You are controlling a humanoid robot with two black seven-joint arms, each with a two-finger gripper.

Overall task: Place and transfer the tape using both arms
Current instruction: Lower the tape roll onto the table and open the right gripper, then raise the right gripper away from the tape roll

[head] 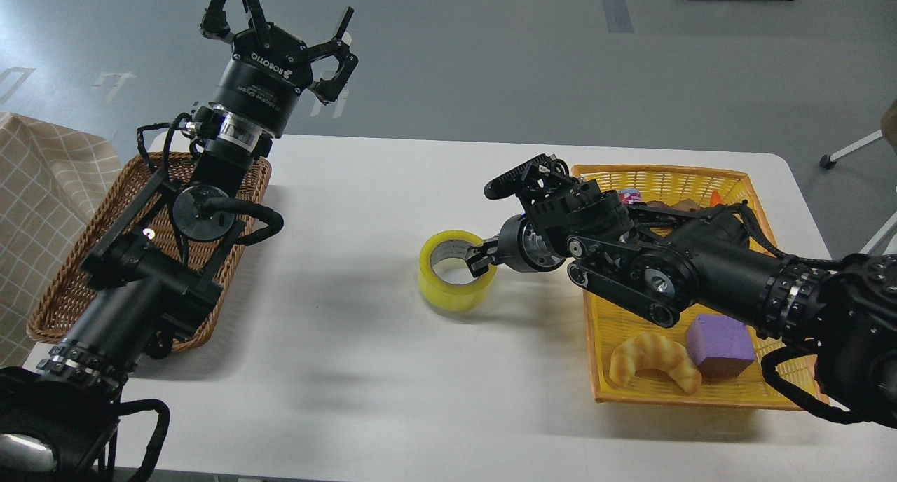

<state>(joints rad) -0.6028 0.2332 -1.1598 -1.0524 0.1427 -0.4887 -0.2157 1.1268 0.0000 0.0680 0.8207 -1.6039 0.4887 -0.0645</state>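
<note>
There, tape (456,270) touching right end effector's (483,254) fingertips, on table (350,314).

One roll of yellow tape (455,272) is in view. There are two baskets: one brown wicker basket (63,286) and one yellow basket (666,181). One table (350,370) carries them all. Inside the yellow basket there is one croissant toy (655,361) and one purple block (720,345); at its far edge a few more small items are mostly hidden by the arm, so their number cannot be told. Two black arms come in, each with one gripper: the left gripper (277,30) and the right gripper (506,219). One checked cloth (42,188) lies at the left edge.
</note>
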